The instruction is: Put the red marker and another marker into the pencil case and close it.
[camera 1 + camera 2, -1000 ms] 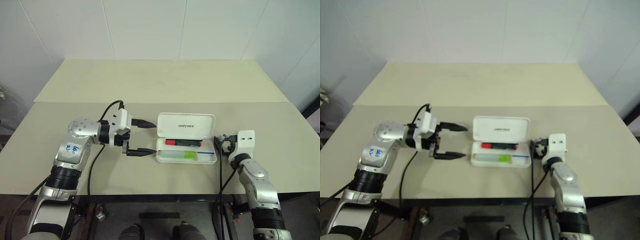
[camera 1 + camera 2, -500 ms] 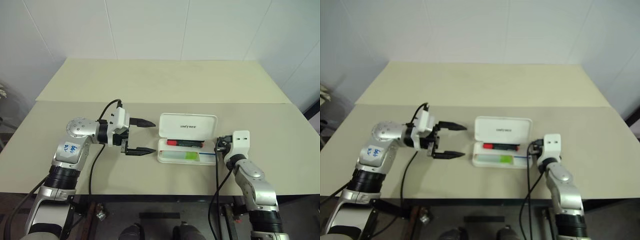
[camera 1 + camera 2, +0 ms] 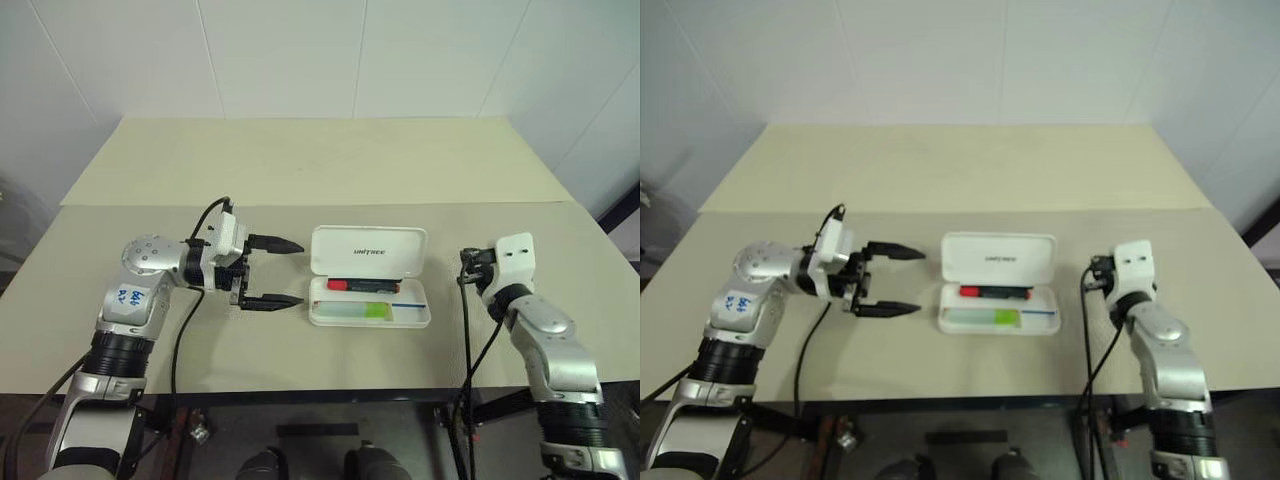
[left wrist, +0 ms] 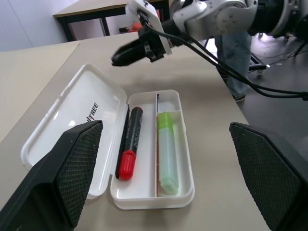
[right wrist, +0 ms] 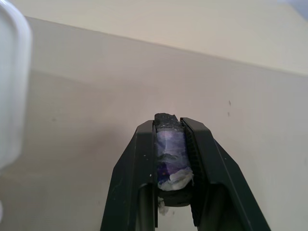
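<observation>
The white pencil case point(image 3: 368, 255) lies open at the table's middle, lid leaning back. In its rear tray lies the red marker point(image 4: 131, 144), black barrel with a red end. The other marker, a green-capped highlighter point(image 4: 167, 154), lies in the front tray beside a thin stick. My left gripper point(image 3: 298, 272) hovers open just left of the case, pointing at it, nothing between its fingers. My right gripper point(image 3: 466, 268) hangs a short way right of the case, above the table. Its fingertips point(image 5: 192, 139) are closed on a small purple-wrapped object.
The cream table point(image 3: 300, 190) has a seam across its middle, with bare surface behind and to both sides of the case. Black cables trail from both wrists. In the left wrist view a person's legs point(image 4: 236, 53) stand past the table's far edge.
My right hand has risen and drawn off to the right, away from the case's right end. The left gripper stays open in the same place. The markers and case lie as before.
</observation>
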